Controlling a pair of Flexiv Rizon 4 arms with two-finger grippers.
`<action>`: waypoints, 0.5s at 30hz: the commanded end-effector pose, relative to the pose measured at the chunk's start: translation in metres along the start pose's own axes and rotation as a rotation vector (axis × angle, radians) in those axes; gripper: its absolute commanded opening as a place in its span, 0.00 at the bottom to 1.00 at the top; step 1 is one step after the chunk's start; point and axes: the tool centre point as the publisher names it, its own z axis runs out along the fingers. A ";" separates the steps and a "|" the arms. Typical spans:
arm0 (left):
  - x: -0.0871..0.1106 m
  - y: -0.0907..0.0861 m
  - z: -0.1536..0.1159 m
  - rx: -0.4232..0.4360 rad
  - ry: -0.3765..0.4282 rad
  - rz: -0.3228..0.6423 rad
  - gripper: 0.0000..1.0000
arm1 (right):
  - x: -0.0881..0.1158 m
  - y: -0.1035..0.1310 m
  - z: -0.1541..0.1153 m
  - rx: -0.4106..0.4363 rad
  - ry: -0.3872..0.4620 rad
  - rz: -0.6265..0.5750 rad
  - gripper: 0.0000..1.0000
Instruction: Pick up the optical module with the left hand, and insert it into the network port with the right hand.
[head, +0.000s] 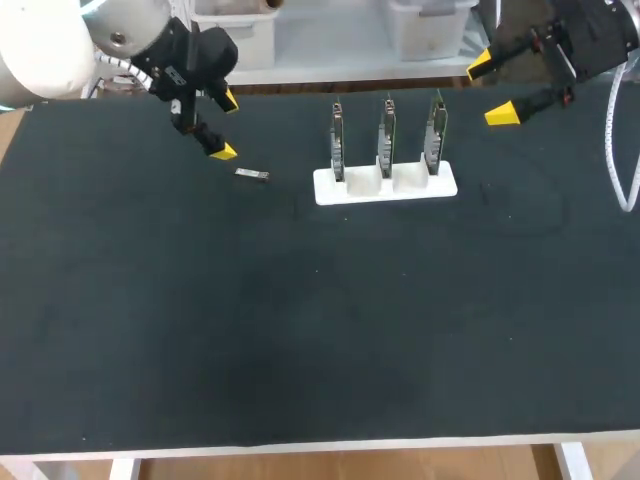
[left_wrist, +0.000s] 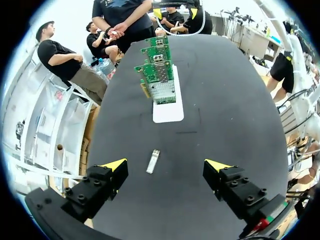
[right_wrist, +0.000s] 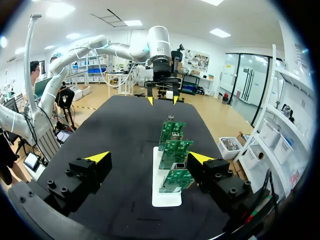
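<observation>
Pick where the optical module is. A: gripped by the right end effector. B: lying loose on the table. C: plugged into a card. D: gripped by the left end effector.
B: the optical module lies flat on the black table, just ahead of the open left end effector, touching neither finger.

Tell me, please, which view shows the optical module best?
The left wrist view: the optical module lies clear ahead of the open left gripper. The head view shows it tiny; the right wrist view, nothing clear.

optical module (head: 252, 175): ends too small to tell | right arm (head: 595, 35): cut off at head view's edge
</observation>
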 end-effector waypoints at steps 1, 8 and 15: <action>0.005 0.009 0.004 0.005 0.015 0.003 1.00 | 0.000 -0.001 0.000 -0.001 0.000 0.000 1.00; 0.013 0.020 0.019 0.011 0.003 0.037 1.00 | 0.000 -0.001 0.000 -0.001 0.000 0.000 1.00; 0.016 0.020 0.036 0.052 -0.013 0.047 1.00 | 0.000 -0.001 0.000 -0.001 0.000 0.000 1.00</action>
